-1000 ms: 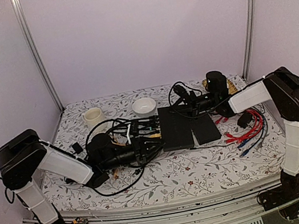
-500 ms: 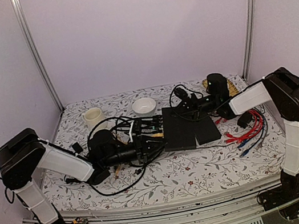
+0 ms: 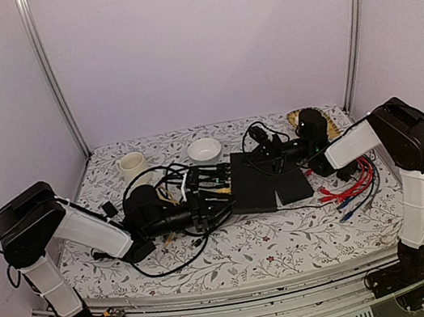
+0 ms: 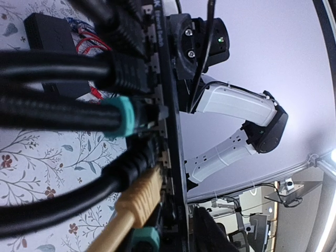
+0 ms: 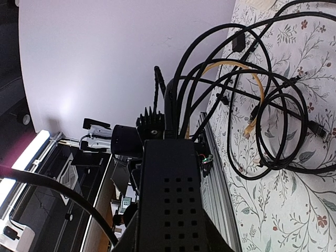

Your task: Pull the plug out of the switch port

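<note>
Switch (image 3: 250, 180) lies in the middle with plugs (image 4: 123, 116) along its 9 o'clock edge, the right pincer (image 3: 275, 153) pinches its 2 o'clock corner to steady it, and the left pincer (image 3: 206, 203), whose grip I cannot tell, should next tug one plug straight toward 9 o'clock.

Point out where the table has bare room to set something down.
Bare cloth runs along the near edge, in front of the switch and the red cables. A smaller patch lies between the mug and the bowl. The middle is crowded with black cables.
</note>
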Controlling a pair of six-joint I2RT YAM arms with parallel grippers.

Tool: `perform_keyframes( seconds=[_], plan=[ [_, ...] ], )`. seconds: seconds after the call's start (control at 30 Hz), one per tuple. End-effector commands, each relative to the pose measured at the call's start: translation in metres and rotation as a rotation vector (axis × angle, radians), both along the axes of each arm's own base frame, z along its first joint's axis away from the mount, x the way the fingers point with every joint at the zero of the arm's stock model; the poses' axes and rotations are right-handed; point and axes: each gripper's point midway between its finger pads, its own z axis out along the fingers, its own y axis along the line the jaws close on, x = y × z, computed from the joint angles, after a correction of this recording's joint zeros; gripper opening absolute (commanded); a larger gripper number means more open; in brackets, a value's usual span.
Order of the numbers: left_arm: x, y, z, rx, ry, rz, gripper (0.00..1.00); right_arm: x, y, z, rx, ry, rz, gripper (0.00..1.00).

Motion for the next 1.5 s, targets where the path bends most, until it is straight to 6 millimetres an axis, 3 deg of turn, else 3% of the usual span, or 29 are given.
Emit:
perform_keyframes(
  seconds=[0.0, 0.37, 0.8, 1.27, 1.47],
  plan=[
    [0.012, 0.016, 0.037, -0.132, -0.080, 0.086, 0.40, 0.005, -0.001, 0.013, 0.063, -0.025, -0.028, 0.02],
    [0.024, 0.034, 0.034, -0.176, -0.037, 0.231, 0.45, 0.022, 0.001, 0.037, 0.110, -0.048, -0.126, 0.02],
    [0.035, 0.028, 0.032, -0.176, -0.009, 0.328, 0.41, 0.029, -0.001, 0.064, 0.129, -0.114, -0.250, 0.02],
    [0.050, 0.042, 0.039, -0.147, -0.021, 0.496, 0.35, 0.020, 0.003, 0.070, 0.134, -0.136, -0.260, 0.02],
    [0.048, 0.035, 0.040, -0.164, -0.016, 0.487, 0.35, 0.019, 0.005, 0.073, 0.140, -0.140, -0.267, 0.01]
  ],
)
